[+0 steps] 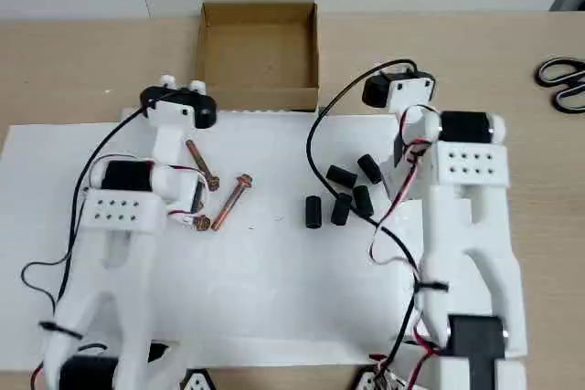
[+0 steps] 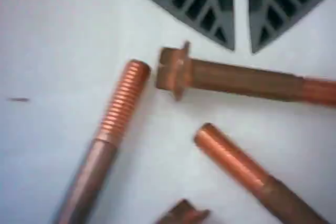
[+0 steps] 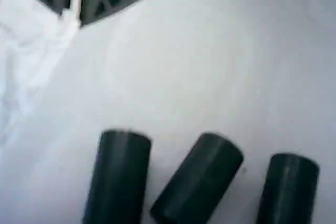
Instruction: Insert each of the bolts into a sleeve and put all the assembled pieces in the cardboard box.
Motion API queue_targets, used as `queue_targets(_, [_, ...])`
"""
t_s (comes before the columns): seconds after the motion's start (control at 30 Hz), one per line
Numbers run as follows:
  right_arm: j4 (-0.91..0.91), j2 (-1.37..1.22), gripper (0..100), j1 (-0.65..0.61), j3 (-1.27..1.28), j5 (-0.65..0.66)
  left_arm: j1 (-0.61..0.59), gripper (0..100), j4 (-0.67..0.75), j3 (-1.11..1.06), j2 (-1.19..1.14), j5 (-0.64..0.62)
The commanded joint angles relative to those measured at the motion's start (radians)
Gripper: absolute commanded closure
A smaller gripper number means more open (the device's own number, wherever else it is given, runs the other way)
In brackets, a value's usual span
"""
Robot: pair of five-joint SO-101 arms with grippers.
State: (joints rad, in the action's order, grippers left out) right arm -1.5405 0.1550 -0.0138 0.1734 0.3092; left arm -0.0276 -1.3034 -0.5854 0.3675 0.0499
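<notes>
Several copper bolts point(image 1: 233, 200) lie on the white sheet, just beside the left arm's wrist. In the left wrist view my left gripper point(image 2: 243, 51) hovers right over a flange-headed bolt point(image 2: 173, 74). Its dark fingers point(image 2: 210, 3) stand a narrow slit apart with nothing between them. A threaded bolt end point(image 2: 123, 103) and another shaft point(image 2: 236, 166) lie close by. Several black sleeves point(image 1: 341, 208) lie scattered near the right arm. My right gripper point(image 3: 73, 17) hangs shut above three of the sleeves point(image 3: 197, 179). The open cardboard box point(image 1: 260, 89) stands at the sheet's far edge.
A white paper sheet point(image 1: 274, 289) covers the wooden table. Scissors point(image 1: 562, 79) lie far right on the wood. A black cable point(image 1: 315, 148) loops from the right arm over the sheet beside the sleeves. The paper is crumpled point(image 3: 26, 77) near the right gripper.
</notes>
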Motion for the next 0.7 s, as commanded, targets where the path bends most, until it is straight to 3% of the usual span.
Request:
queue_targets(0.0, [0.048, -0.061, 95.7, 0.004, -0.046, 0.058, -0.051, 99, 0.052, 0.033, -0.054, 0.02])
queue_targets(0.2, [0.119, -0.156, 83.5, -0.012, -0.046, 0.163, -0.13, 94, 0.071, 0.039, -0.101, 0.074])
queue_targets(0.37, [0.202, -0.173, 82.4, -0.07, -0.046, 0.215, -0.147, 83, 0.071, 0.039, -0.1, 0.086])
queue_targets(0.67, [0.274, -0.18, 82.6, -0.133, -0.094, 0.21, -0.143, 83, 0.12, 0.033, -0.103, 0.086])
